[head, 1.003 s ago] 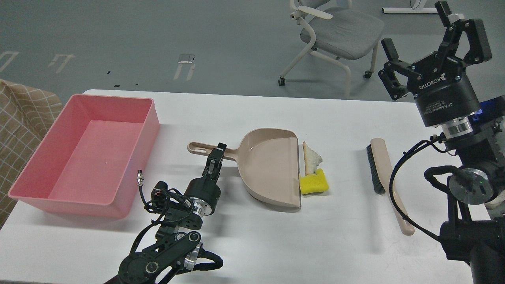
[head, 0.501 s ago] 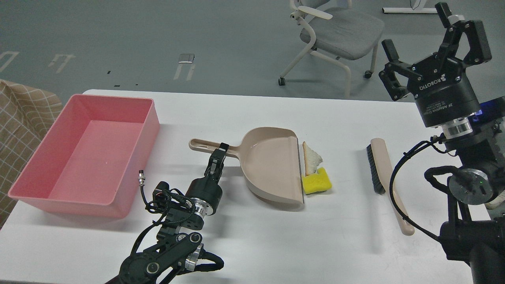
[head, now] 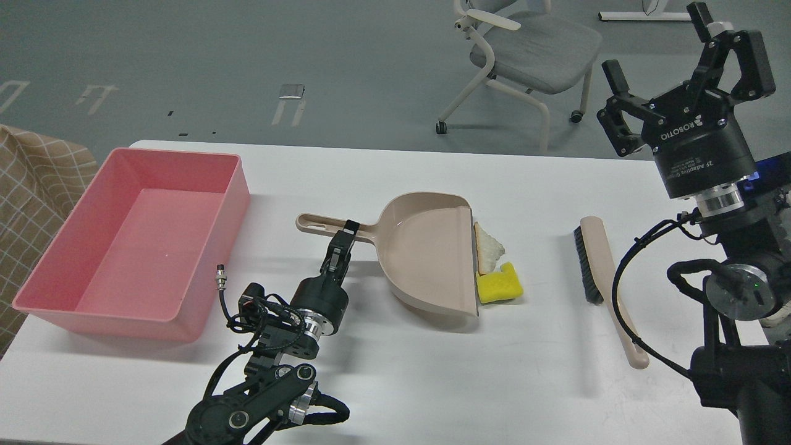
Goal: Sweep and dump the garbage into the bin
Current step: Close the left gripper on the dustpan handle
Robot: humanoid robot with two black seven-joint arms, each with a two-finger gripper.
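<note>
The garbage lies mid-table: a triangular white bread slice point(head: 490, 250) and a yellow sponge block point(head: 500, 286), both touching the open edge of the beige dustpan point(head: 426, 258). My left gripper point(head: 347, 232) is shut on the dustpan's handle point(head: 327, 224). The dustpan's mouth is tilted up against the two pieces. The pink bin point(head: 133, 238) stands at the left of the table. A beige brush with black bristles point(head: 602, 278) lies to the right. My right gripper point(head: 683, 68) is open and empty, held high above the table's right edge.
The white table point(head: 401, 364) has bare surface in front of the dustpan and between the dustpan and brush. A grey office chair point(head: 525, 55) stands on the floor behind the table. A checked cloth point(head: 31, 185) is at far left.
My left gripper has pushed the dustpan to the right and tipped it up; the sponge has been nudged slightly right. The right arm has shifted slightly right.
</note>
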